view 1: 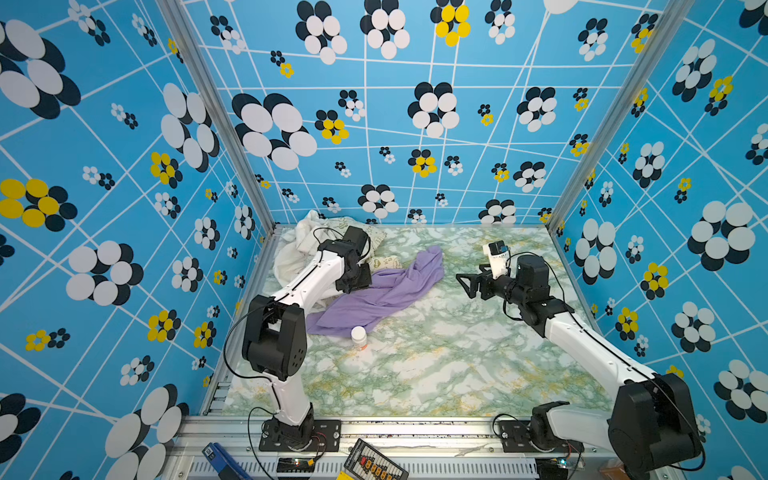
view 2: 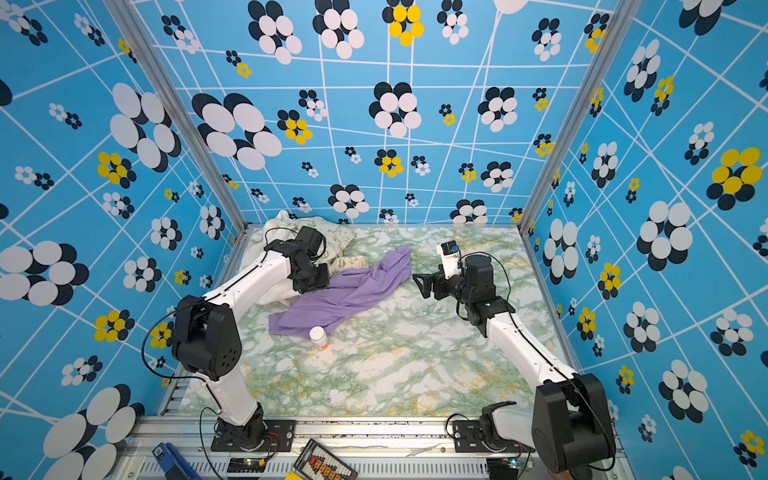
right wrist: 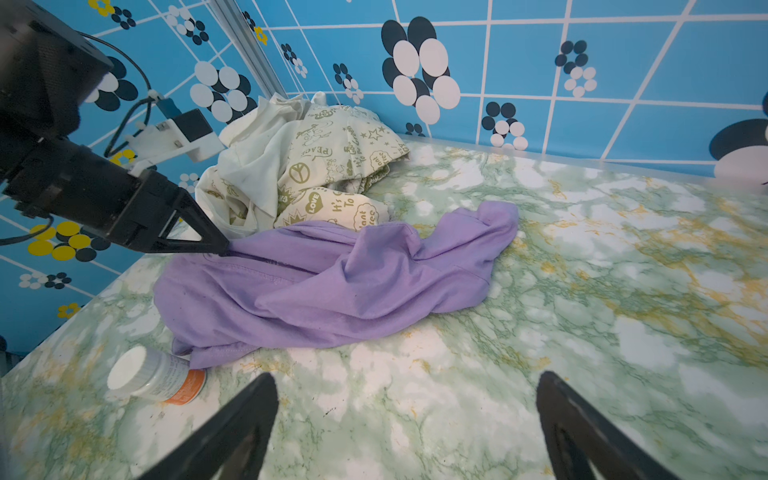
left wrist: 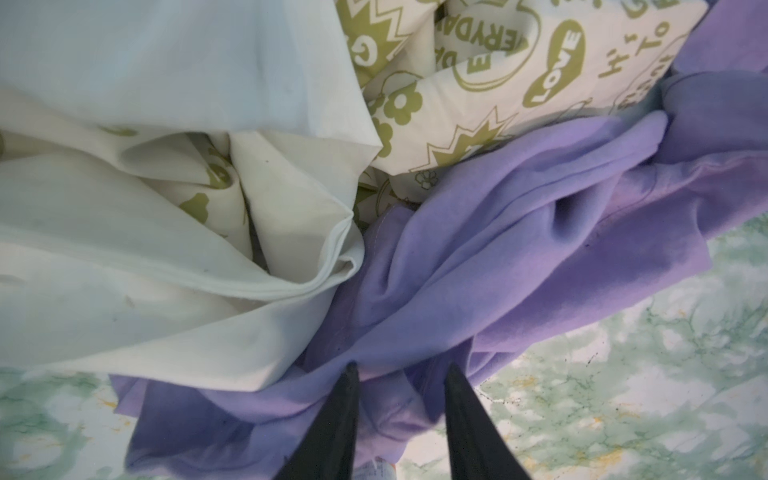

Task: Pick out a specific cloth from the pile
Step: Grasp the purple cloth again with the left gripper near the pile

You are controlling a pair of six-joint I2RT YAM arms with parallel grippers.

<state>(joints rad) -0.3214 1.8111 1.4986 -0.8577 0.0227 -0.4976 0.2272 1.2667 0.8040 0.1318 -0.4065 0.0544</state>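
Writing: on the cream cloth you can read "LOVE" in a green heart, and in the right wrist view "PEACE" beside a peace sign; the other green words are only partly legible.
Pile: it sits in the bench's far left corner, with the plain white cloth bunched against the printed one.
The cloth: lavender and unprinted, it runs from the foot of the pile out toward the bench's middle.
Container: a white-capped bottle with an orange band stands upright just beside the cloth's near hem; its label is too small to read.
Left gripper: your jaws stand narrow around a fold of the cloth at its pile-side edge; whether they pinch it, you cannot tell.
Right gripper: its jaws stand spread wide and hold nothing, above bare bench, well apart from the cloth.
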